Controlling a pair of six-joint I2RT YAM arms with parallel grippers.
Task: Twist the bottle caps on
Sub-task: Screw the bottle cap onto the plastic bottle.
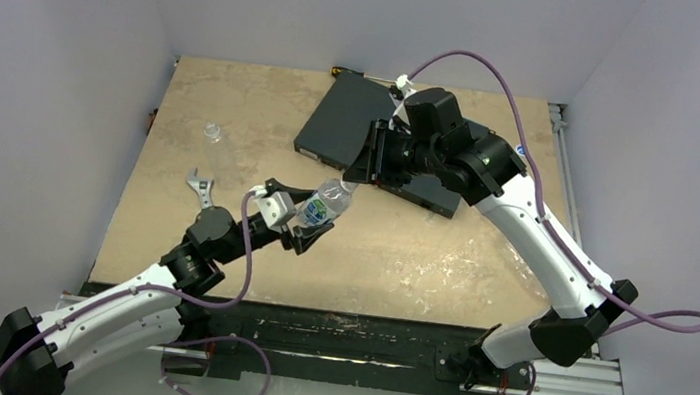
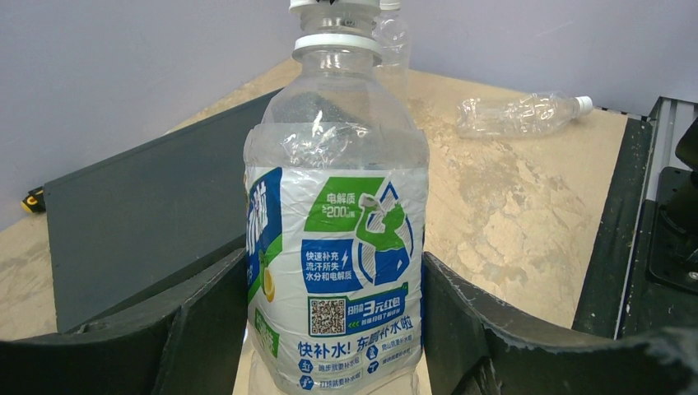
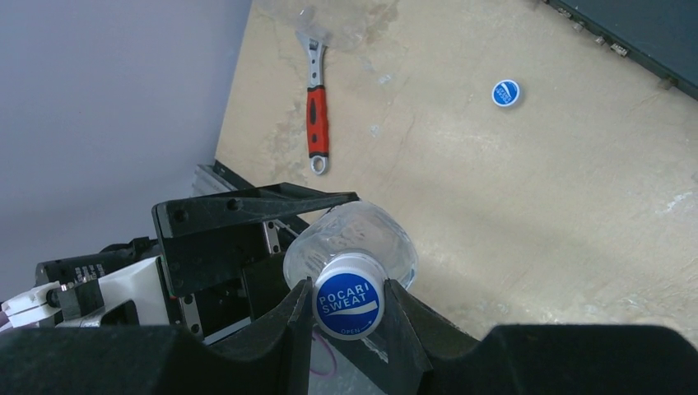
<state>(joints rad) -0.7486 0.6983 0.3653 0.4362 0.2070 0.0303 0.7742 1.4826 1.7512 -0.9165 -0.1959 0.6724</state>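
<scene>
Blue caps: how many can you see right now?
2. One cap sits on the neck of the held bottle, pinched in the right claw; a loose cap lies on the table near the black box. More may be hidden from view.

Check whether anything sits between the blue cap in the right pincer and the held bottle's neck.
Nothing visible does. The small round blue plastic cap sits right on the neck of the clear labelled plastic bottle, pinched by the right pincer. The left pincer clamps the bottle's body.
</scene>
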